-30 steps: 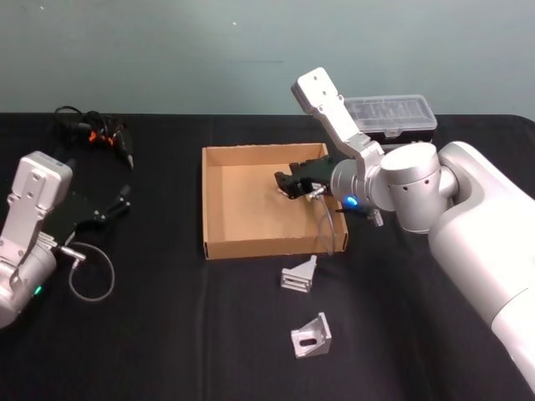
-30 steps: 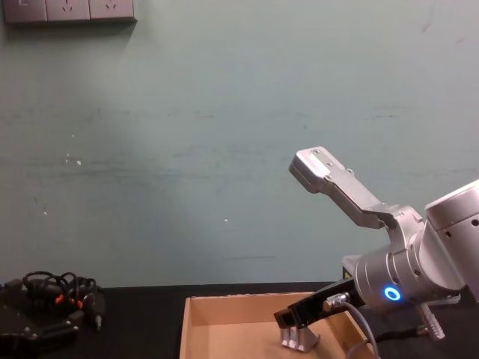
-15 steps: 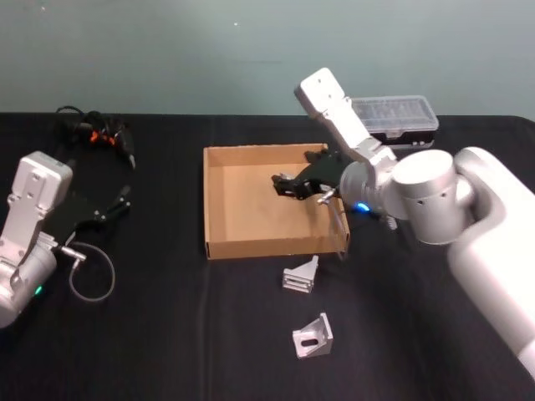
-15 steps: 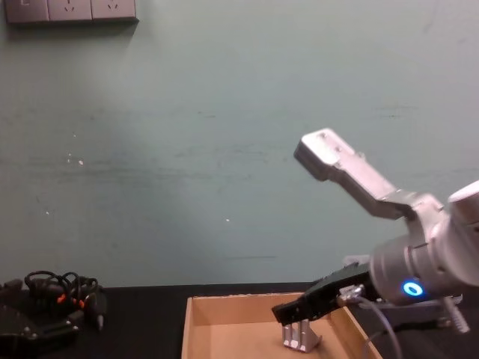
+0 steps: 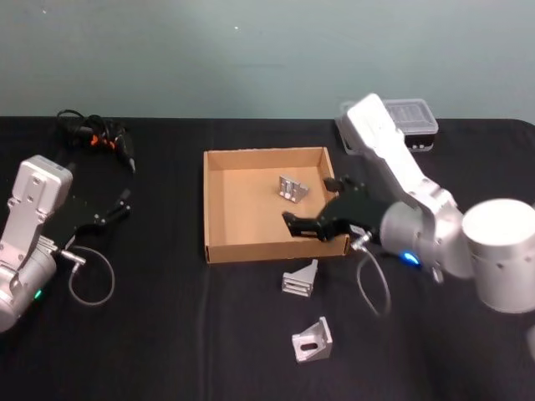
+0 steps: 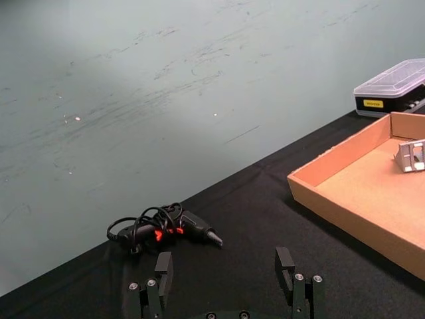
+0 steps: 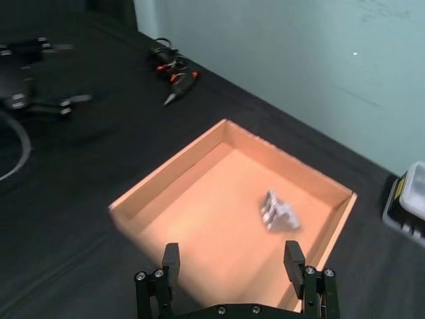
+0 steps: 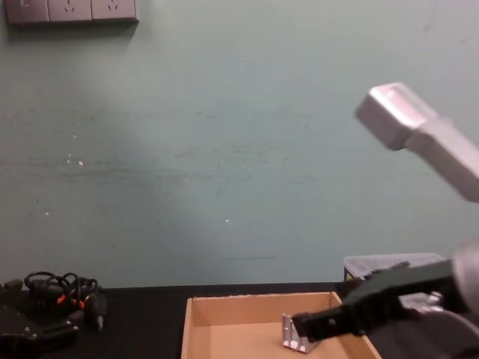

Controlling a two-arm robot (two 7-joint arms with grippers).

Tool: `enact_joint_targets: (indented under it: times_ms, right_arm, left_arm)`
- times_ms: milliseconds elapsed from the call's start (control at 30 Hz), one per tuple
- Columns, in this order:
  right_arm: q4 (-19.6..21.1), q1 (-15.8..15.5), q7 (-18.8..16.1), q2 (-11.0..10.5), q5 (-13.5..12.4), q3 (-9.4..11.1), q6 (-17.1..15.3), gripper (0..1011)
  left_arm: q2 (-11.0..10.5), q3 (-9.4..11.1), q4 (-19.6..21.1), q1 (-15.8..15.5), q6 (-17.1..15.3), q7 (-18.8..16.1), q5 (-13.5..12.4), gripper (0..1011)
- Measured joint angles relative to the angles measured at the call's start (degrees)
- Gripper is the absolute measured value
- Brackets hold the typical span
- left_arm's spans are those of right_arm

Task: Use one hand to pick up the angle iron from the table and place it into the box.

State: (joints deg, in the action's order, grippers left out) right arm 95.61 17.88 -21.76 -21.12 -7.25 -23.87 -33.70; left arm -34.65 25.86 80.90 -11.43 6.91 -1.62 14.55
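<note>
Let go of angle iron (image 5: 292,188): now on box (image 5: 251,251) floor ahead of right gripper (image 7: 231,260), clear of its spread fingers (image 7: 171,259). Backed off toward box's near wall. One placed; two brackets (image 5: 301,278) (image 5: 312,338) left on table (image 5: 167,334) behind gripper. Idle left gripper (image 6: 226,267): fingers apart.

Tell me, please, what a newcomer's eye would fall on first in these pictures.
The right gripper hangs open over the near right part of the box, where one silver angle iron lies inside. Two more angle irons sit on the black table before the box; the left gripper is parked open at far left.
</note>
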Motion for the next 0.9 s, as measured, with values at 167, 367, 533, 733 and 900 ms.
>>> enact_joint_targets:
  times_ms: [167, 367, 533, 733, 900]
  right_arm:
    - [6.7, -5.4, -0.8, -2.4, -1.9, 2.4, -2.1, 1002]
    - [11.8, -10.2, -1.4, -4.6, -3.7, 3.7, -5.3, 1000]
    - [12.7, -11.6, -1.9, -5.1, -4.8, 3.1, -8.6, 1000]
    - [11.6, -11.6, -1.7, -4.8, -4.8, 2.1, -9.1, 1002]
    - [9.8, -10.8, -1.0, -4.0, -4.1, 1.2, -8.8, 1002]
  left_arm:
    - [0.0, 0.0, 0.0, 0.0, 0.0, 0.0, 0.0, 1011]
    - [0.0, 0.0, 0.0, 0.0, 0.0, 0.0, 0.0, 1011]
    - [0.0, 0.0, 0.0, 0.0, 0.0, 0.0, 0.0, 1011]
    - [0.0, 0.0, 0.0, 0.0, 0.0, 0.0, 0.0, 1011]
    - [0.0, 0.0, 0.0, 0.0, 0.0, 0.0, 0.0, 1011]
